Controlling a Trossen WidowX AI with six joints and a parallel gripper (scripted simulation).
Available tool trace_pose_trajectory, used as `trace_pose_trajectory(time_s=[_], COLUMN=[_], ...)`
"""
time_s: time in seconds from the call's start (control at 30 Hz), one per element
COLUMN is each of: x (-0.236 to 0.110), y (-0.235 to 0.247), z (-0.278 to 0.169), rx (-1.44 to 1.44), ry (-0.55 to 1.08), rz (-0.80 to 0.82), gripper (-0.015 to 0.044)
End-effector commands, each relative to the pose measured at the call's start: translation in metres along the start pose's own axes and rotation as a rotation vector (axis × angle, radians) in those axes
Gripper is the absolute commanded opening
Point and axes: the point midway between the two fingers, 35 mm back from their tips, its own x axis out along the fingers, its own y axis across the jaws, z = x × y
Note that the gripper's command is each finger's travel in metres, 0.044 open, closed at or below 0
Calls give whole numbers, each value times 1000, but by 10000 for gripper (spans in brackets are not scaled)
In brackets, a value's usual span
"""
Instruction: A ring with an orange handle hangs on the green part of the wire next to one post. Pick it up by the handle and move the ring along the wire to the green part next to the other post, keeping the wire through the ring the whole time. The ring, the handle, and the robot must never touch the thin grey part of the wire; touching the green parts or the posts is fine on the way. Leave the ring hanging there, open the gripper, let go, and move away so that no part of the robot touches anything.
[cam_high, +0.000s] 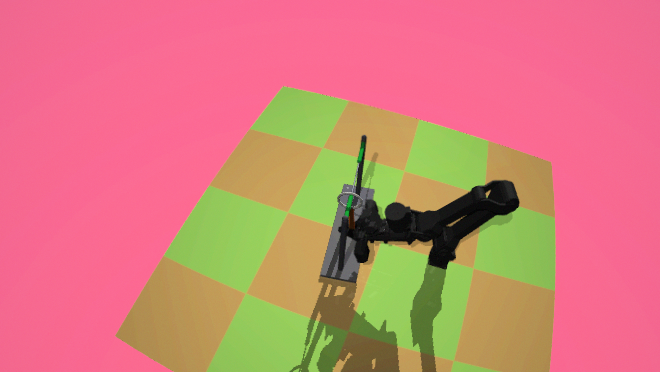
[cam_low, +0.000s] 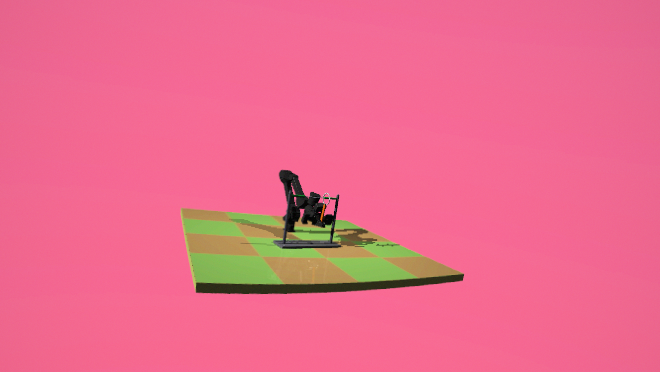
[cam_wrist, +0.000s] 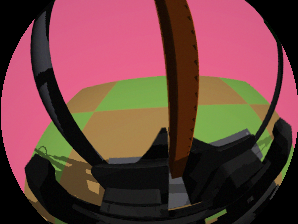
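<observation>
The silver ring (cam_high: 348, 196) encircles the wire at a green part (cam_high: 350, 202) close to the near post (cam_high: 342, 248); in the exterior view the ring (cam_low: 326, 197) sits by the right post (cam_low: 336, 215). Its orange handle (cam_high: 352, 218) hangs below the ring. My gripper (cam_high: 356, 223) is shut on the handle, which in the wrist view (cam_wrist: 178, 76) rises from between the fingers. The other green part (cam_high: 361, 150) lies by the far post (cam_high: 363, 139). The thin grey wire (cam_high: 356, 175) runs between them. I cannot tell whether the ring touches the wire.
The posts stand on a grey base plate (cam_high: 342, 240) on the green and brown checkered floor. My arm (cam_high: 450, 215) reaches in from the right, raised well above the floor. The floor's edge (cam_low: 325, 287) drops off all around.
</observation>
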Motion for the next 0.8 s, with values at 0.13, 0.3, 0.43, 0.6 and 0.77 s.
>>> trace_pose_trajectory(time_s=[0.13,0.3,0.43,0.6,0.77], x=[-10,-10,-8,-5,-4], y=[8,9,9,9,9], z=[3,0,-5,-13,-19], rx=[7,7,7,7,7], ry=[58,59,59,59,59], rz=[-7,-8,-8,-8,-8], gripper=[-150,-150,-150,-150,-150])
